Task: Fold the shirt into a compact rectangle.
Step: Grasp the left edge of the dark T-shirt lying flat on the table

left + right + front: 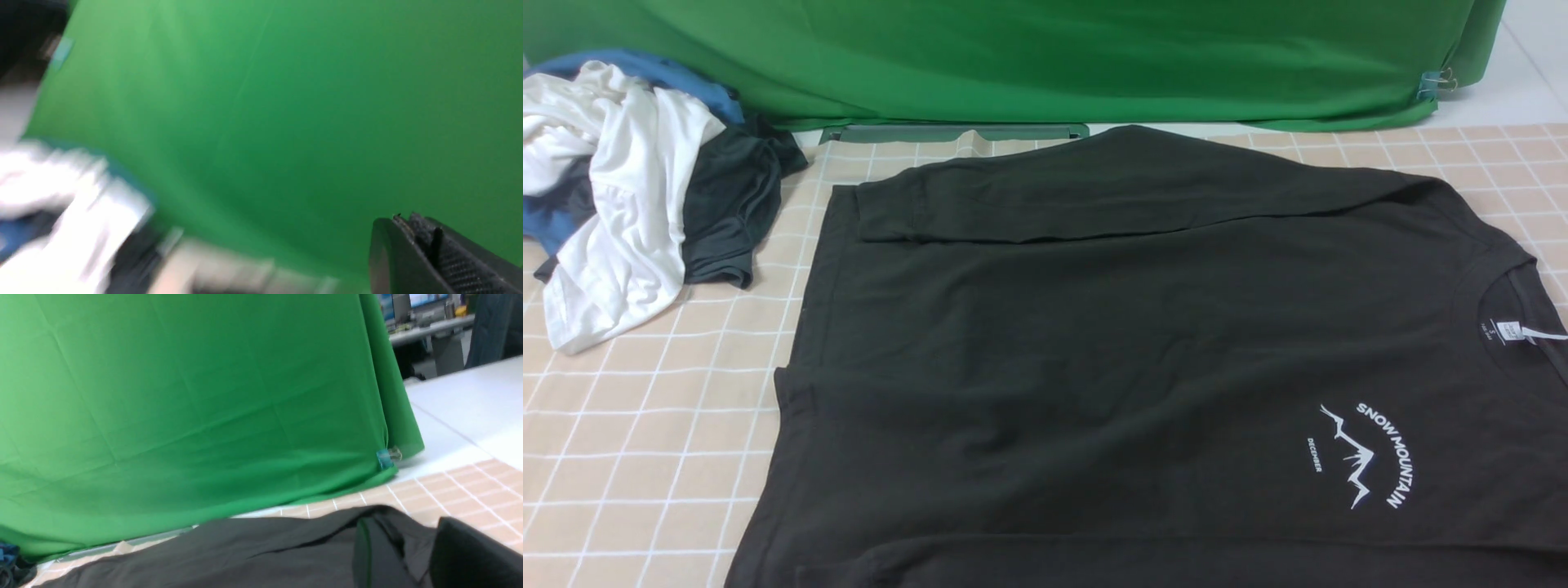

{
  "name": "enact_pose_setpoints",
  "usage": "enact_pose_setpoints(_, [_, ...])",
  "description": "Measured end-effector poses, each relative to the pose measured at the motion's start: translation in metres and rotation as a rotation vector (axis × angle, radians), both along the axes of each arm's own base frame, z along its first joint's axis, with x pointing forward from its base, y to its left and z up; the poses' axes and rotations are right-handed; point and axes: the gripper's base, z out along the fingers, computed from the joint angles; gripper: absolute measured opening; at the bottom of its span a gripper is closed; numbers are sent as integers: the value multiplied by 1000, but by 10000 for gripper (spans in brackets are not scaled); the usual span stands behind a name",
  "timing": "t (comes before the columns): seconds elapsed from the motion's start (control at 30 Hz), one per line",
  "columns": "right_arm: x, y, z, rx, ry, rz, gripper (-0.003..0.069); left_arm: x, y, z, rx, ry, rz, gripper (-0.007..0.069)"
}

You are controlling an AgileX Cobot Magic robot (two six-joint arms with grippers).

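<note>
Nearest, the left claw is clenched on nothing; the right claw hangs parted over the shirt, holding nothing. The shirt lies flat on the counter, far sleeve folded across it. A grab catching only one layer would likely drag that sleeve loose. Its long axis runs left to right, collar to the right, hem toward the clothes pile at far left.

White "SNOW MOUNTAIN" arched on the black shirt, small "DECEMBER" beside it, neck label unreadable
</note>
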Motion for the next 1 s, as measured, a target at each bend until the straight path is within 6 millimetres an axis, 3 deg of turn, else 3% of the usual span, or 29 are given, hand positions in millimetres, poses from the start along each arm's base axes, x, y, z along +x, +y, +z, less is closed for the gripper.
enact_pose_setpoints(0.13, [0,0,2,-1,-22,-5,239,31,-3,-31,147,501,-86,22])
enact_pose_setpoints(0.27, [-2,-1,11,40,-92,-7,215,59,-9,-57,176,781,-197,22])
enact_pose_setpoints(0.4, [-6,1,34,61,-25,28,114,77,-16,-75,170,929,-303,22])
enact_pose_setpoints(0.43, [-6,3,55,47,38,47,59,86,-18,-86,163,1011,-347,22])
enact_pose_setpoints(0.53, [-3,7,82,-12,186,75,37,97,-19,-100,152,1110,-378,19])
enact_pose_setpoints(0.67, [23,12,106,-131,497,135,37,107,-26,-116,167,1210,-434,15])
enact_pose_setpoints(0.83, [61,16,109,-243,813,225,37,115,-58,-129,247,1205,-515,15])
enact_pose_setpoints(1.0, [78,19,101,-251,898,282,37,118,-81,-138,402,1161,-564,39])
